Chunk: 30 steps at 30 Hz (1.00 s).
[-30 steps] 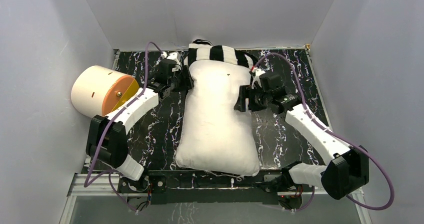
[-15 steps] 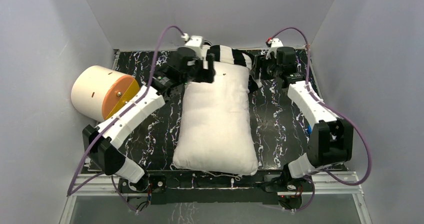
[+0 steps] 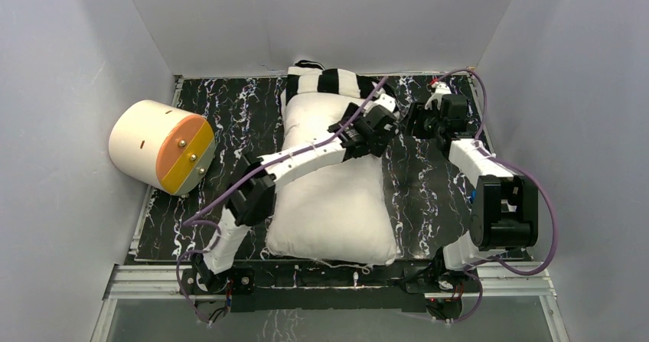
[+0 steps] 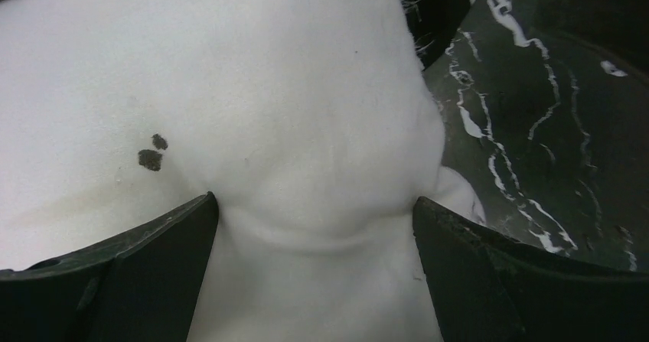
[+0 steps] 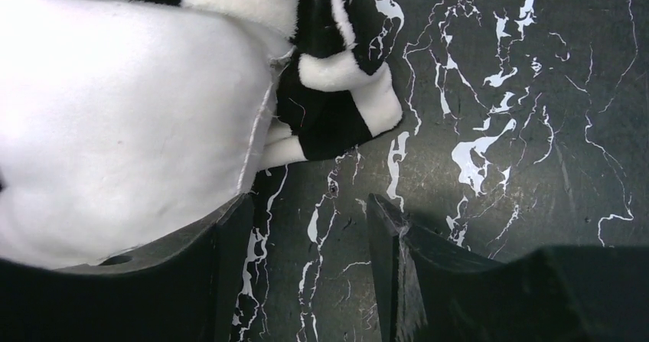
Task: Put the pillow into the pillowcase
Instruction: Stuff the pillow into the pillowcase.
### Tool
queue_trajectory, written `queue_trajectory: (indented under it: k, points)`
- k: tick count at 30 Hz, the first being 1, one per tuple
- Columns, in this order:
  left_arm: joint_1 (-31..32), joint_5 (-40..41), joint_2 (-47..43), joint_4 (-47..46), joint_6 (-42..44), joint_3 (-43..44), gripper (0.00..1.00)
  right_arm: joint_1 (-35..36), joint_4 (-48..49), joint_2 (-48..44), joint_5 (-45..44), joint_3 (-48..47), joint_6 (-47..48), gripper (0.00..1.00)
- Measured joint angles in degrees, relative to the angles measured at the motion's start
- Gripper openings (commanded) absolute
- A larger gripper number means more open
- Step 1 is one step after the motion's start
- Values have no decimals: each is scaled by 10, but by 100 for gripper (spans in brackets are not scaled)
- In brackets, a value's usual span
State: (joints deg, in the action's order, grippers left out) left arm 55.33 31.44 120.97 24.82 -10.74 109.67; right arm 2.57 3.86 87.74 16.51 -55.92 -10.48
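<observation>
Most of the pillow (image 3: 329, 197) lies bare on the counter (image 3: 229, 174). Just its far end sits inside the striped pillowcase (image 3: 329, 80), so the stuffing looks barely begun. The left fingers (image 4: 153, 250) are spread wide over the pillow's far right corner, gripping nothing. The right fingers (image 5: 191, 281) are apart and empty beside the pillowcase's edge. Next, they likely must pinch that edge and pull it down over the pillow.
</observation>
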Motion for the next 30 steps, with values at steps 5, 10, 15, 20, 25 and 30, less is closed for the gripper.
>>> queue_trajectory:
  k: [5,10,15,20,25,30]
  points:
    - [-2,60,101,24,9,72,27,-8,24,-3,24,14,-1,64]
    - [-15,73,65,0,7,9,0,-9,97,-4,69,31,12,54]
    - [-53,6,-63,-44,7,-100,0,-9,208,7,122,58,43,40]
    - [-91,-42,-167,-59,9,-157,0,-8,315,52,156,55,67,31]
    - [-107,-65,-184,-60,9,-163,0,13,359,84,166,48,120,34]
    - [-110,-83,-183,-67,12,-171,0,67,385,82,147,47,189,41]
